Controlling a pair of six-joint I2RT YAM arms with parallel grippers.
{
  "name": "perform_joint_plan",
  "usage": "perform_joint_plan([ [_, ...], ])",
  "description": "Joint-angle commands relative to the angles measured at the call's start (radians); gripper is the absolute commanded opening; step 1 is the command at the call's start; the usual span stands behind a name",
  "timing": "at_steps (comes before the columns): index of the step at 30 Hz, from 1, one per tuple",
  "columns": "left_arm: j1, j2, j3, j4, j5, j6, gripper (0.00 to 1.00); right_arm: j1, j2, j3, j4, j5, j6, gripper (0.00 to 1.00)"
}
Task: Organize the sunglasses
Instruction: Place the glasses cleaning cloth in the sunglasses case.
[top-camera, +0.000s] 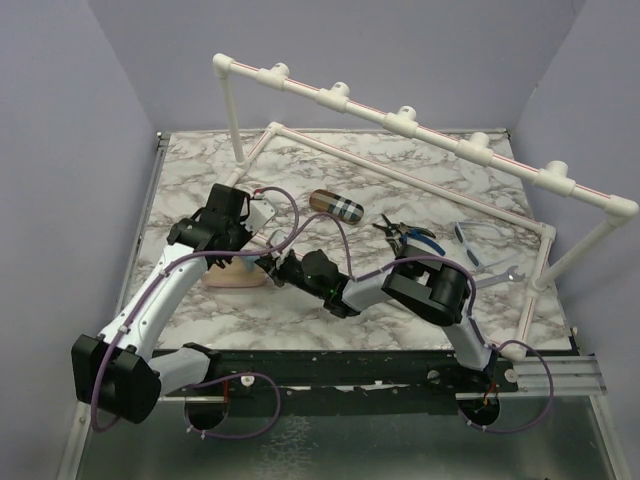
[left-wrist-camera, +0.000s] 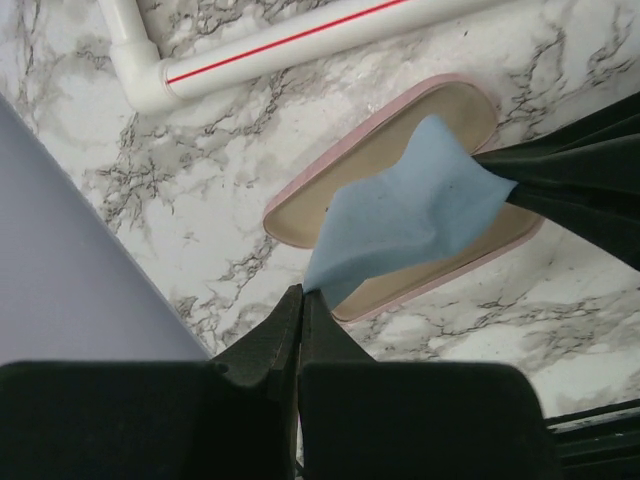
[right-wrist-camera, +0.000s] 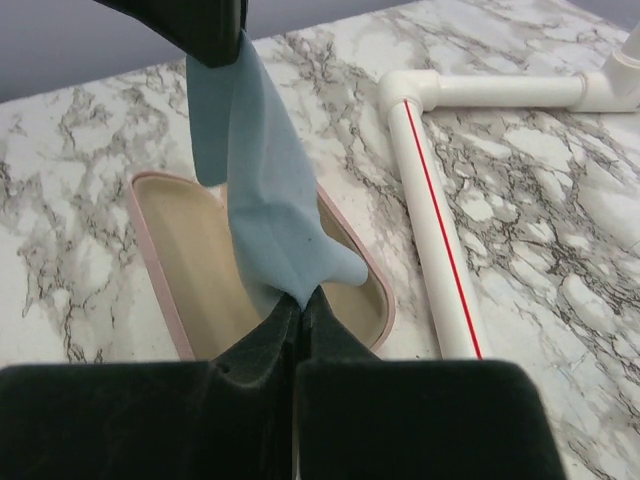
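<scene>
The blue-framed sunglasses (top-camera: 478, 240) lie on the marble at the right, far from both grippers. A blue cloth (left-wrist-camera: 400, 215) (right-wrist-camera: 265, 200) hangs stretched between my grippers above an open pink case (top-camera: 235, 277) (left-wrist-camera: 330, 160) (right-wrist-camera: 150, 250). My left gripper (top-camera: 263, 252) (left-wrist-camera: 301, 292) is shut on one corner of the cloth. My right gripper (top-camera: 276, 268) (right-wrist-camera: 300, 295) is shut on the opposite corner, low over the case's tan inside. The case shows nothing in it besides the cloth's shadow.
A brown plaid case (top-camera: 335, 205) lies behind the grippers. Black-and-blue pliers (top-camera: 405, 235) rest right of centre. A white PVC pipe frame (top-camera: 400, 120) spans the back and right of the table, with a floor pipe (right-wrist-camera: 430, 220) close to the pink case.
</scene>
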Motion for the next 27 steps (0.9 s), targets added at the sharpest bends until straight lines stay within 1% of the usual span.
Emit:
perform_joint_plan([
  [1,0.02,-0.018,-0.075,0.092,-0.066,0.095,0.0,-0.001,-0.047,0.038,-0.2,-0.047,-0.084,0.01],
  [4,0.025,-0.022,-0.135,0.154,-0.07,0.13,0.0,-0.003,-0.039,0.071,-0.278,-0.047,-0.114,0.0],
  [10,0.041,-0.03,-0.239,0.249,-0.103,0.179,0.0,-0.005,-0.035,0.123,-0.369,-0.013,-0.182,0.0],
  [17,0.054,-0.027,-0.256,0.298,-0.136,0.212,0.0,-0.005,-0.022,0.182,-0.428,0.005,-0.239,0.0],
  [27,0.074,-0.017,-0.275,0.359,-0.137,0.243,0.0,-0.006,-0.019,0.242,-0.495,0.046,-0.329,0.0],
])
